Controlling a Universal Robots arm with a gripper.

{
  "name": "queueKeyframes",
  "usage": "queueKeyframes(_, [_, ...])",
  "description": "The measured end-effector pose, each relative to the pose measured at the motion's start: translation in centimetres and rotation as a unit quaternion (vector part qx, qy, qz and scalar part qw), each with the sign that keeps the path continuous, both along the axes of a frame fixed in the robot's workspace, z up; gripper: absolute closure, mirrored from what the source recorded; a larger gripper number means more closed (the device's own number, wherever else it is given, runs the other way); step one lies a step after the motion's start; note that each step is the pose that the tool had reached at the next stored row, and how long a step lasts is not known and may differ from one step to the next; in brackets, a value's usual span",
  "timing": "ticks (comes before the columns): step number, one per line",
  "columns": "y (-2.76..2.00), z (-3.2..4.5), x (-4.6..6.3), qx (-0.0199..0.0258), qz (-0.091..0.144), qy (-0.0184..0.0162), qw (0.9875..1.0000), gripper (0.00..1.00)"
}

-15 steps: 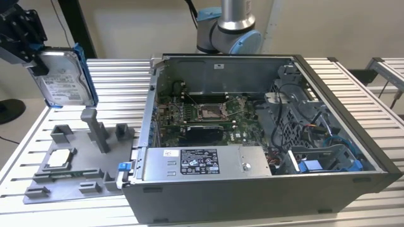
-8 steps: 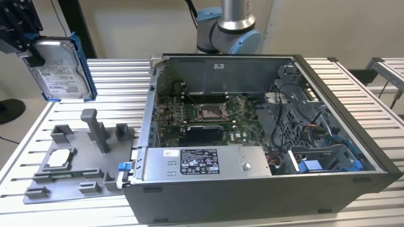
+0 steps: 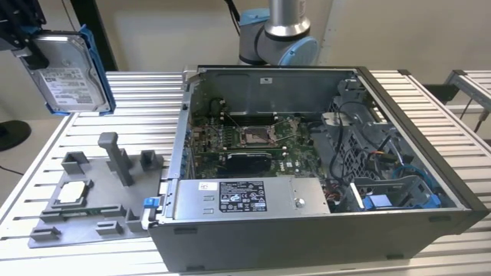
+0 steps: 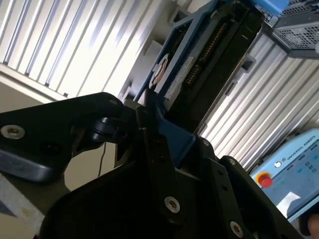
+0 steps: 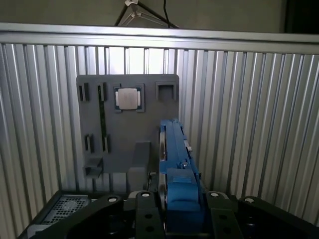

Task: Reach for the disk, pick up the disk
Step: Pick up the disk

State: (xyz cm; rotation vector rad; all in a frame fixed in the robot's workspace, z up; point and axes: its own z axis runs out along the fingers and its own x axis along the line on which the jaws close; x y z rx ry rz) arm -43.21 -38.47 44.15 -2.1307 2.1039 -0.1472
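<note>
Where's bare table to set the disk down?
Bare table slats beyond the grey fixture, on the exterior view's left of the computer case; also a strip on that view's right of the case. Crowded: fixture posts, case interior. The disk hangs aloft.

silver-grey disk (image 3: pixel 68 69), white label (image 3: pixel 71 87), blue bracket (image 3: pixel 100 69); grey ribbed table (image 3: pixel 142 98)

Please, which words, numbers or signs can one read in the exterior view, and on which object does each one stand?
No text here can be quoted.
White printed label on the flat silver-grey metal disk with the blue bracket: too small to read.
Black-and-white sticker on the big grey box: too small to read.
Small white sticker on the back wall of the open grey computer case: too small to read.
</note>
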Motion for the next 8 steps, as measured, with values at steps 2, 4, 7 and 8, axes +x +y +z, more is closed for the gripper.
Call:
queueKeyframes(2, [0.0,0.27,0.0,-0.0001,0.0,-0.001,1.0,1.0])
queueKeyframes(4, [0.0,0.59,0.0,-0.0001,0.0,-0.0014,1.0,1.0])
queueKeyframes(7, [0.0,1.48,0.0,-0.0001,0.0,-0.0021,1.0,1.0])
queueKeyframes(8, [0.0,1.86,0.0,-0.0001,0.0,-0.0025,1.0,1.0])
